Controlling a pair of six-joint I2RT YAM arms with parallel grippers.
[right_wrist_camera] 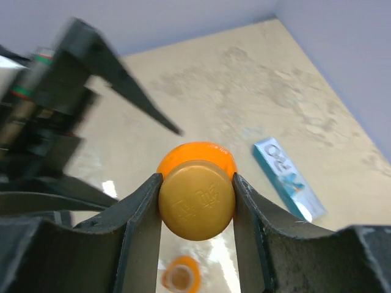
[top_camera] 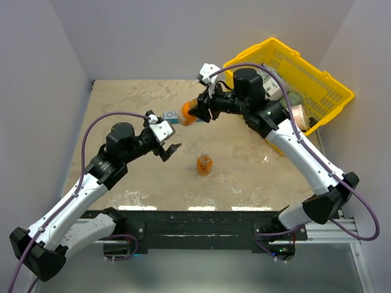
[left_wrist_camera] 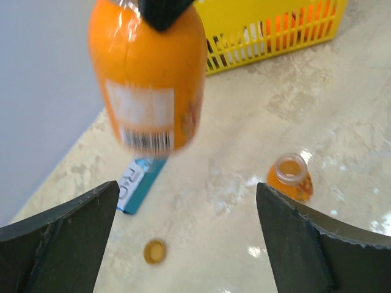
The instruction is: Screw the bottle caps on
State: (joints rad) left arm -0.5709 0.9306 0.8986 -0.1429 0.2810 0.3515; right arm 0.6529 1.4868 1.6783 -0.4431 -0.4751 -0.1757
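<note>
While the top view hides it, the left wrist view shows a loose cap [left_wrist_camera: 154,251] lying flat near the box [left_wrist_camera: 137,183]. Aloft, the right gripper [right_wrist_camera: 197,189] clamps the capped end of a bottle [top_camera: 188,114], base aimed left at the spread left gripper [top_camera: 171,151]; the other bottle [top_camera: 204,165] stands uncapped mid-table.

Labelled orange bottle [left_wrist_camera: 149,79] held by its screwed-on cap [right_wrist_camera: 197,207] in right hand [right_wrist_camera: 195,180], uncapped bottle [left_wrist_camera: 290,178] upright below it, loose cap [left_wrist_camera: 154,251] flat under left hand [left_wrist_camera: 186,186].
</note>
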